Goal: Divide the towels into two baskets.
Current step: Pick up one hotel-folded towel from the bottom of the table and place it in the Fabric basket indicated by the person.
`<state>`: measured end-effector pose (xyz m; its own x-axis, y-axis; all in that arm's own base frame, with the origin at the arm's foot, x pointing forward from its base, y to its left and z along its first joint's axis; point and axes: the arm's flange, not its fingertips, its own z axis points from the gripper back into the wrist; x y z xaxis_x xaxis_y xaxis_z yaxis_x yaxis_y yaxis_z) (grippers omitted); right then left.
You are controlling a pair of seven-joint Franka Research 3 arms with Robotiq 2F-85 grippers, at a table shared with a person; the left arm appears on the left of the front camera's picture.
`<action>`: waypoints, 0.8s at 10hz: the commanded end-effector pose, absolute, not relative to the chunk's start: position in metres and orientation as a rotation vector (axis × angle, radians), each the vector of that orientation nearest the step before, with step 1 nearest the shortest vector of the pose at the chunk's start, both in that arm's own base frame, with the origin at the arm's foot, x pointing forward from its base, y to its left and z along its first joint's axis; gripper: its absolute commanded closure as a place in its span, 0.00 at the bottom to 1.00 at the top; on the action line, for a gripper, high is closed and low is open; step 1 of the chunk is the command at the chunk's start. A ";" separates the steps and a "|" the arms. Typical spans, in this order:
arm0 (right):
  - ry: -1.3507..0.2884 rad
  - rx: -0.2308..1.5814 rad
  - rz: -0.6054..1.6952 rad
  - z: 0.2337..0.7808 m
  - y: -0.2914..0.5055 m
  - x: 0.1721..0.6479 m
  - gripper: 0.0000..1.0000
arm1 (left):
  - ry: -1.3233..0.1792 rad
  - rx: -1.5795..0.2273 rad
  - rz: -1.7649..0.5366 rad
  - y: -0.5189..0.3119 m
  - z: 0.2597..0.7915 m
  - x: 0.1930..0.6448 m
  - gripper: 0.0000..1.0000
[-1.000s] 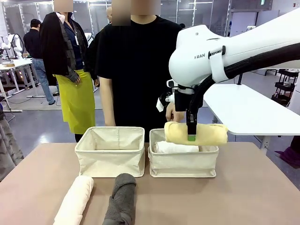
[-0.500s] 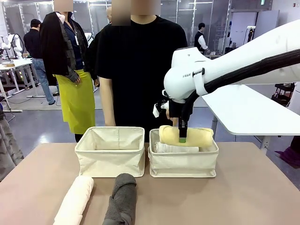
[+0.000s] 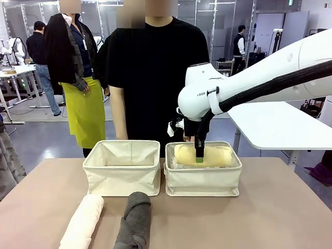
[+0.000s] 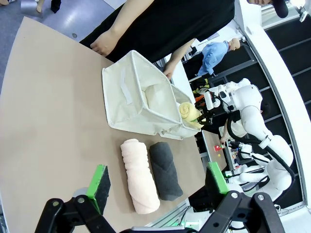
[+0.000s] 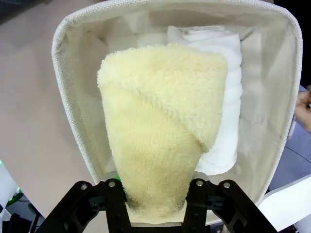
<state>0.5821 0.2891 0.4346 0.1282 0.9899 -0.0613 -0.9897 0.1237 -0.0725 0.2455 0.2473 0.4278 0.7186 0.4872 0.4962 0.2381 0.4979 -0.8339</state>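
Yellow towel (image 3: 212, 154): rolled terry, lying lengthwise in right-hand basket (image 3: 202, 182) on top of white towel (image 5: 228, 73). A second ago it hung above the rim and has since been lowered in. Right gripper (image 5: 155, 189) is partly closed around its middle, fingers pressing both sides. Right arm (image 3: 270, 78) is lettered "FRAN"; the rest is unreadable. Left gripper (image 4: 158, 179) is spread wide, nothing between. Pale pink towel (image 3: 83, 220) and dark grey towel (image 3: 135, 218) lie side by side on table (image 3: 270, 218), before left-hand basket (image 3: 122, 179).

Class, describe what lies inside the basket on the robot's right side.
Inside the right basket, a yellow towel sits over a white towel. The yellow one covers much of the white towel and the basket's floor, so anything beneath cannot be seen.
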 end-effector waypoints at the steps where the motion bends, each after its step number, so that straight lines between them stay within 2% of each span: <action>1: -0.029 -0.118 1.448 0.437 0.292 0.582 0.32 | -0.815 -1.084 0.162 0.250 0.428 0.245 0.00; 2: -0.027 -0.120 1.459 0.437 0.292 0.580 0.09 | -0.815 -1.084 0.162 0.250 0.428 0.245 0.00; 3: -0.032 -0.116 1.462 0.438 0.291 0.580 0.00 | -0.815 -1.084 0.162 0.250 0.428 0.245 0.00; 8: -0.056 -0.103 1.464 0.443 0.291 0.574 0.00 | -0.815 -1.084 0.162 0.250 0.428 0.245 0.00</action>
<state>0.5799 0.2951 0.4411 0.1180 0.9920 -0.0460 -0.9895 0.1136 -0.0891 0.2455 0.2473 0.4278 0.7186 0.4872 0.4962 0.2381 0.4979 -0.8339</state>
